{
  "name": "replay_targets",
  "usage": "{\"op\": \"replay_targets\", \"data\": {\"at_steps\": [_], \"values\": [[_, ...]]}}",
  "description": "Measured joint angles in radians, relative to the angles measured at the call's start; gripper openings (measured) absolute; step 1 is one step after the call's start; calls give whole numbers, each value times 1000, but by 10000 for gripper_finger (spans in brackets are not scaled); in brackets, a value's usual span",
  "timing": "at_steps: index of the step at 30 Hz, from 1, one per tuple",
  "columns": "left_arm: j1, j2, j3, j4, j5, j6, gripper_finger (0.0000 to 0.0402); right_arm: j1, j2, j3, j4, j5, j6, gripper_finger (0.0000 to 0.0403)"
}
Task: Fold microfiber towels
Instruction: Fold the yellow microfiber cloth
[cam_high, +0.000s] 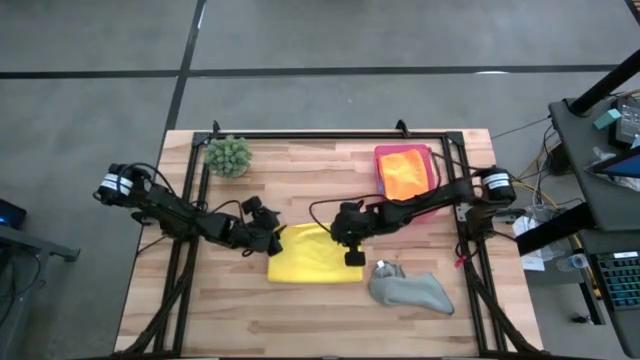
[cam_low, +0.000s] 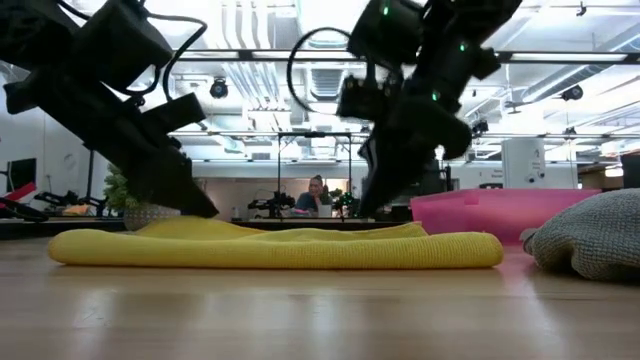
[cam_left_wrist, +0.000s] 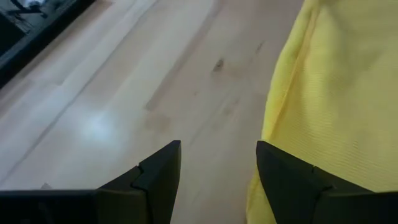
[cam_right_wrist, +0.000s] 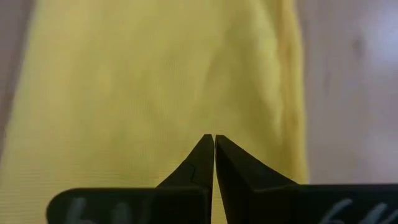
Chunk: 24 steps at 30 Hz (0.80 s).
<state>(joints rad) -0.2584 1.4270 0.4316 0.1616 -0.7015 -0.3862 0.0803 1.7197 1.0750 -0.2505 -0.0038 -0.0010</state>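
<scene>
Yellow towel (cam_high: 315, 254) is lying flat mid-table, long axis running left-right, with the left gripper (cam_high: 268, 240), fingers spread apart, sitting at its left edge and the right gripper (cam_high: 353, 256), fingers pressed together, hanging over its right part, while the pink tray (cam_high: 432, 160) is holding the orange towel (cam_high: 404, 175) and the grey towel (cam_high: 412, 290) is lying crumpled just right of the yellow one.

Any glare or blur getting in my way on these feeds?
Left wrist view: a soft bright patch of glare on the table, beside the yellow towel. Low view: ceiling lights blow out the background, arms read as dark shapes. Right wrist view: towel weave is soft, out of focus.
</scene>
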Motion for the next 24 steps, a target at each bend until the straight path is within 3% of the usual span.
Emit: {"op": "replay_targets", "data": {"at_steps": [10, 15, 17, 20, 24], "values": [[3, 1, -13, -47, -165, -1, 193, 0, 71, -1, -4, -4, 8, 9], [-1, -40, 16, -48, -157, 50, 193, 0, 37, -1, -38, -4, 13, 9], [-5, -75, 34, -46, -87, 95, 193, 0, 10, -1, -54, 4, 13, 9], [-5, -107, 56, -34, 119, 119, 193, -5, -26, -1, -89, 6, 10, 9], [-8, -100, 65, -2, 314, 48, 193, -25, -63, -1, -108, 7, 35, 9]]}}
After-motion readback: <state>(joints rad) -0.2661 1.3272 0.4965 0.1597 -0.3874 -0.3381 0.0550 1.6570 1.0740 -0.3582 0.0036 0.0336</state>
